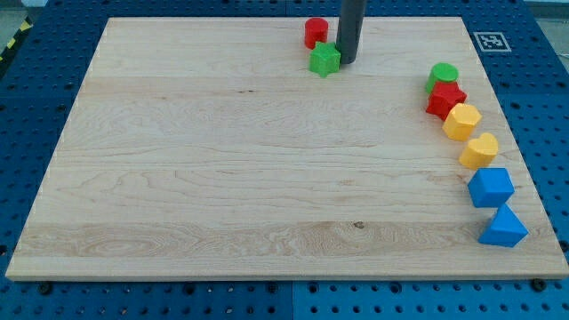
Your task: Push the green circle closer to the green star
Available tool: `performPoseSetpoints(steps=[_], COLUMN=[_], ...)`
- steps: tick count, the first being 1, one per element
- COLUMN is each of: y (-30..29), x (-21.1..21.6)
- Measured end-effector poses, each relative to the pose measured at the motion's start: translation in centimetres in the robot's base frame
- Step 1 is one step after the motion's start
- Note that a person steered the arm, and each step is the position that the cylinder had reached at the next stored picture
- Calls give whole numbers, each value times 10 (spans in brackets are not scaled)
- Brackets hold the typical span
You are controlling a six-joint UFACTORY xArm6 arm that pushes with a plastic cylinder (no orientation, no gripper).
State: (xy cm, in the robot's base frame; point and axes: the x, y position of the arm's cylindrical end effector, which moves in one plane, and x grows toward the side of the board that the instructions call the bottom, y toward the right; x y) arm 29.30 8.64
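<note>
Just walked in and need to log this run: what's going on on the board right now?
My tip sits at the view's top, just right of the green star, with the red cylinder just behind the star. The green circle I am meant to push toward the star is far off at the view's right, heading a column with the red star next below it. It has not been brought closer yet.

Wood board (222,169): green star (325,60) + red cylinder (316,33) at top, six blocks along right edge.
</note>
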Motion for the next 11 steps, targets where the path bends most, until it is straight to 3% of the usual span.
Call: performPoseSetpoints(steps=[1, 2, 5, 6, 7, 11], y=[7, 47, 164, 177, 178, 159], x=[-1, -18, -12, 36, 57, 57])
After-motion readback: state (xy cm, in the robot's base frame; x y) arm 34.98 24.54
